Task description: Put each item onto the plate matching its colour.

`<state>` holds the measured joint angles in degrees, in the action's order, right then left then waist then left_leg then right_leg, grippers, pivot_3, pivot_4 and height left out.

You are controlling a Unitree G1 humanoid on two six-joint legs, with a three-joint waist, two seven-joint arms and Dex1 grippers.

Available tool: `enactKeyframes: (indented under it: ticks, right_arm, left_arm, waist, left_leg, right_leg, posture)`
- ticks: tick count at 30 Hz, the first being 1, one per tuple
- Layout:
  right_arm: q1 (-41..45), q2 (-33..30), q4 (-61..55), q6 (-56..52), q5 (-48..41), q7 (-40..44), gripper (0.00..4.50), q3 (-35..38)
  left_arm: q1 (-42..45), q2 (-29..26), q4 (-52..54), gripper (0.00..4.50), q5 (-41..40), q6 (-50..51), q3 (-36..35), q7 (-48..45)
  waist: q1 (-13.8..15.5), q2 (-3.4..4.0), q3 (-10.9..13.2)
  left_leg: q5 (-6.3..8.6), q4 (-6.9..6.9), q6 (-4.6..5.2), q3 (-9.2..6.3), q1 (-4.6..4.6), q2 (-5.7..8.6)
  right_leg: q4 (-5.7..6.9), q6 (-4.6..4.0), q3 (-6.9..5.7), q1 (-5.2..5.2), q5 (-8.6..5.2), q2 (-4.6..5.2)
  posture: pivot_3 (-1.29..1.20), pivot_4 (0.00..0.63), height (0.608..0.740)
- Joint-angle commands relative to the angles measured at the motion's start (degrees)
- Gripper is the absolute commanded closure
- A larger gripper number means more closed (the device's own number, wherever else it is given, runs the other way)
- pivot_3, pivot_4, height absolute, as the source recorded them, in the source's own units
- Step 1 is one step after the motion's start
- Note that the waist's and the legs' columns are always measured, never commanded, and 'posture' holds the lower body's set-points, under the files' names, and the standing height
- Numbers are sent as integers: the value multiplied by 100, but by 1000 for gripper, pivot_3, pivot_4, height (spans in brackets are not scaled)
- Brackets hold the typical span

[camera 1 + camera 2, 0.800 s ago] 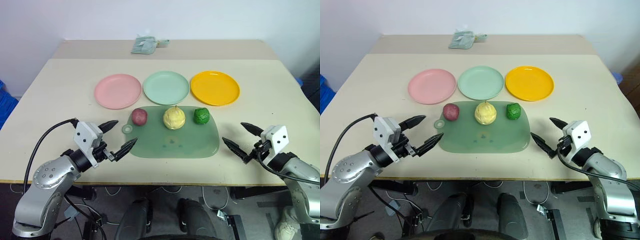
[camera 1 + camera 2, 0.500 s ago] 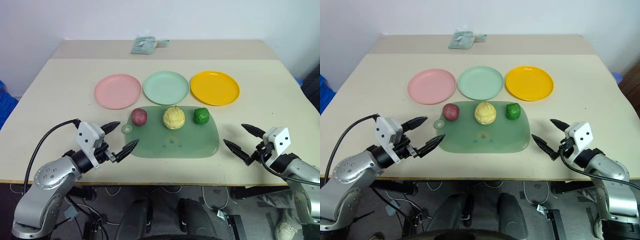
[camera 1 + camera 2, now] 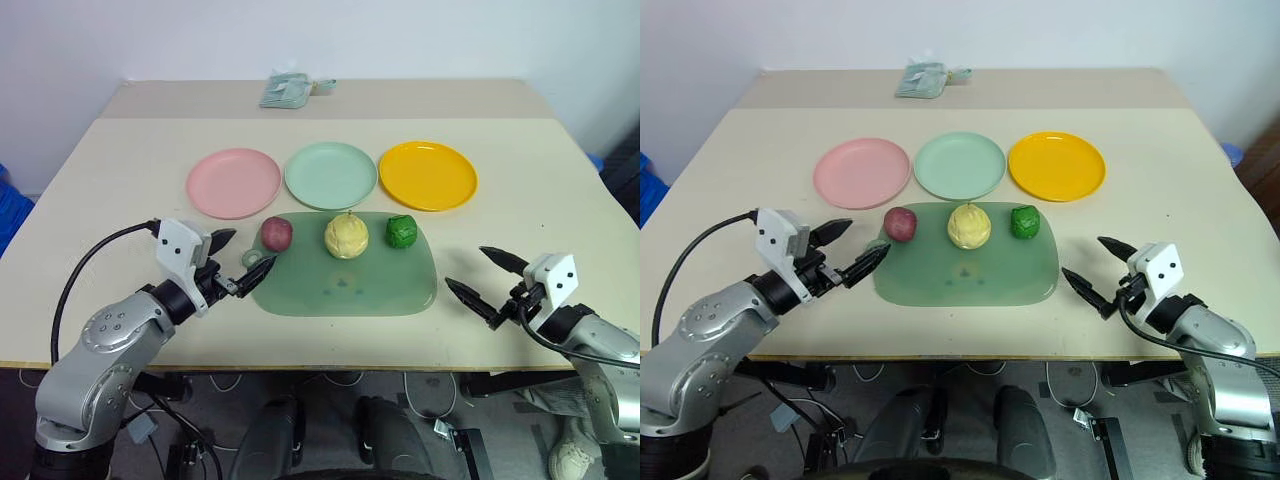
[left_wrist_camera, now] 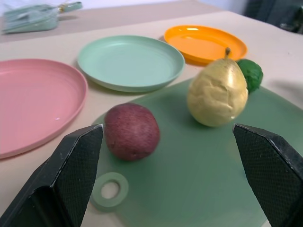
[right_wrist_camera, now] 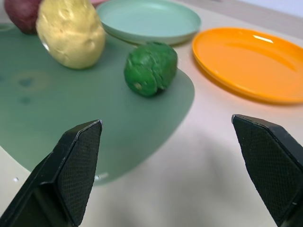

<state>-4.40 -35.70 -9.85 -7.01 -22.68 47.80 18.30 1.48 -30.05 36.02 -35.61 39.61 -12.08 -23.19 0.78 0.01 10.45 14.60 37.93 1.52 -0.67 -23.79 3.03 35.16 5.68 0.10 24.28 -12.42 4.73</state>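
I have the left gripper [image 3: 242, 262] wide open and empty at the near corner of the green board [image 3: 345, 290], lined up on the reddish-purple piece [image 3: 277, 233]. The right gripper [image 3: 483, 287], likewise spread and empty, waits off the board's other end. Next I should close in around that piece, then carry it to the pink plate [image 3: 233, 182]. The yellow piece [image 3: 347, 236] and green piece [image 3: 402, 231] sit on the board; the mint plate [image 3: 331, 174] and orange plate [image 3: 428, 175] lie beyond. The bundle [image 3: 285, 92] at the far edge I can't identify.

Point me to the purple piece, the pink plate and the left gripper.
purple piece [image 3: 277, 233], left eye view, middle of its top.
pink plate [image 3: 233, 182], left eye view, bare centre.
left gripper [image 3: 243, 262], left eye view, midway between its open fingertips.
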Motion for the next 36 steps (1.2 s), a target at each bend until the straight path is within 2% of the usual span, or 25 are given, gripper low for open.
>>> enactKeyframes:
  ticks: [1, 7, 14, 22, 36]
  right_arm:
    - [221, -210, -518, -150, -430, 346, 21, -68]
    - [565, -439, -932, -514, -879, 874, 21, -360]
    - [986, -413, -1074, -544, -1081, 1168, 21, -677]
    - [1337, -307, -1141, -571, -953, 992, 21, -1075]
    - [1462, -378, -1414, -831, -1001, 644, 21, -1038]
  left_arm:
    - [112, 107, -145, 0, 9, 81, -119, 265]
    - [477, 28, -588, 0, 344, 586, 209, 640]
    - [1003, 212, -1280, 0, 759, 629, 492, 847]
    - [1715, 574, -1773, 0, 977, 786, 794, 926]
    - [2475, 751, -2020, 0, 1007, 1151, 1101, 618]
  waist:
    - [6, 0, 0]
    - [15, -1, 0]
    - [8, -4, 1]
    - [6, -5, 1]
    - [5, -5, 1]
  left_leg:
    - [0, 0, 0, 0, 0, 0]
    - [0, 4, 0, 0, 0, 0]
    - [0, 5, 0, -1, 0, 0]
    - [1, 5, -1, -1, -3, 0]
    - [0, 4, -2, -1, -8, 1]
  right_leg:
    - [0, 0, 0, 0, 0, 0]
    - [2, 1, -2, -2, 0, 0]
    - [2, 2, -3, -1, 1, 0]
    - [2, 3, -2, 2, 2, 2]
    - [5, 4, -1, 9, 3, 2]
  posture:
    - [0, 150, 740]
    - [0, 150, 740]
    - [0, 150, 740]
    - [0, 150, 740]
    - [0, 150, 740]
